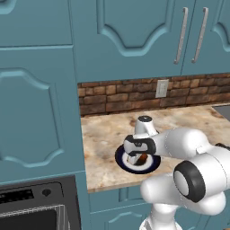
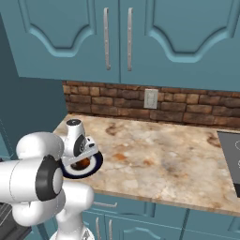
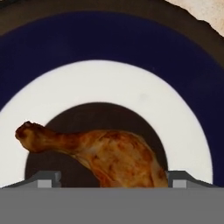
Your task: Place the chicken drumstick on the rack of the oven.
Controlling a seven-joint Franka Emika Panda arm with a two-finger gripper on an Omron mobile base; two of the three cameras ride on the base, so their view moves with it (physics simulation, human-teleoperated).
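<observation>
Chicken drumstick (image 3: 109,156) lies on the dark centre of the round plate (image 3: 131,52) with the dark-blue rim, thin bone end toward the left of my hand view and the thick meaty end between the two finger tips (image 3: 47,178) at the bottom. From here I see the gripper (image 3: 111,186) spread, one tip on each side of the meat, but I cannot tell whether the tips touch it. In the left base view the gripper (image 1: 138,158) hangs straight over the plate (image 1: 122,161) on the marbled counter (image 1: 188,119), near its front edge. The oven (image 1: 31,204) sits at the lower left, below the teal cabinets (image 1: 36,112), well apart from the plate.
</observation>
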